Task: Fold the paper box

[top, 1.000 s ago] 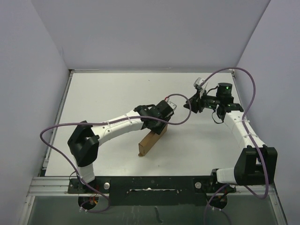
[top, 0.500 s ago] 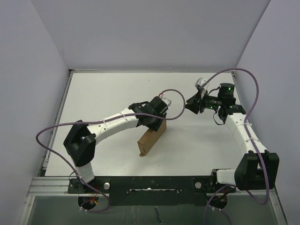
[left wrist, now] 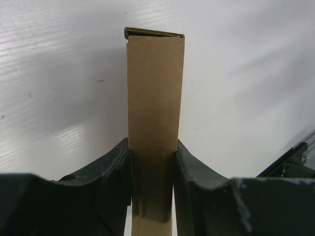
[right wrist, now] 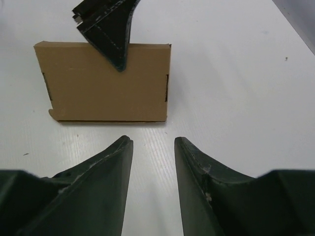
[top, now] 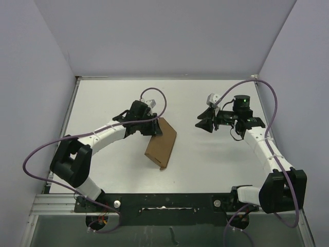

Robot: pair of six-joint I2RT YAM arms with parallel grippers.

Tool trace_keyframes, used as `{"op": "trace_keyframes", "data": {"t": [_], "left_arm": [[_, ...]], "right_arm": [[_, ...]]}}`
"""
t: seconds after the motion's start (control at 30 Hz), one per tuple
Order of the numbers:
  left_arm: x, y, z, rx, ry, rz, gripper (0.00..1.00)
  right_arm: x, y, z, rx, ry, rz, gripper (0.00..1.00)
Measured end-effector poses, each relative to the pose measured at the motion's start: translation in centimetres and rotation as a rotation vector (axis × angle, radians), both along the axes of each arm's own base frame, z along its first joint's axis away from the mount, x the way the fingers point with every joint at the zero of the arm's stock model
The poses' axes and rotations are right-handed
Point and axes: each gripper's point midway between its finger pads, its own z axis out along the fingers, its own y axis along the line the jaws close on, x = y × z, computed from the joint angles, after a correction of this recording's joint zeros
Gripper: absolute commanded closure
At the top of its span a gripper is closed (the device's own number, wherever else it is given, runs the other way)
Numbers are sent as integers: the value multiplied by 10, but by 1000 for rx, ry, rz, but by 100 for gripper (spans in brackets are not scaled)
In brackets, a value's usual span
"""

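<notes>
The paper box [top: 161,146], plain brown cardboard folded thin and closed, stands on one long edge near the middle of the white table [top: 113,98], its broad face turned toward my right arm. Whatever it may contain is sealed from sight. My left gripper [top: 152,128] clamps its upper edge, one finger [left wrist: 115,164] pressed flat against each broad face. In the left wrist view the box's [left wrist: 155,98] near end runs out of frame below, and a thin lip shows at the far end. My right gripper [top: 202,125] hangs well apart from the box, its jaws parted with only bare table between them. From the right wrist the box [right wrist: 106,86] shows a small tab at its lower left corner, and a dark left finger [right wrist: 110,29] covers part of its top edge.
</notes>
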Motion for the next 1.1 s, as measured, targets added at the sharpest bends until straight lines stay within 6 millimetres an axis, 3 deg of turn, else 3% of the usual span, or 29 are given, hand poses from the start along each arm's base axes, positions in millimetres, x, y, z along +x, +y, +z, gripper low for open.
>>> {"op": "trace_keyframes", "data": {"t": [0.27, 0.47, 0.9, 1.1], "left_arm": [[5, 7, -10, -157, 55, 66, 100], [5, 11, -15, -235, 73, 103, 100], [3, 21, -26, -355, 99, 199, 100], [1, 33, -27, -402, 96, 262, 100]], "right_arm": [[-20, 14, -5, -11, -80, 130, 43], [-50, 31, -13, -23, -189, 304, 36], [-94, 59, -56, -154, -324, 558, 33], [-121, 76, -90, -220, -323, 703, 41]]}}
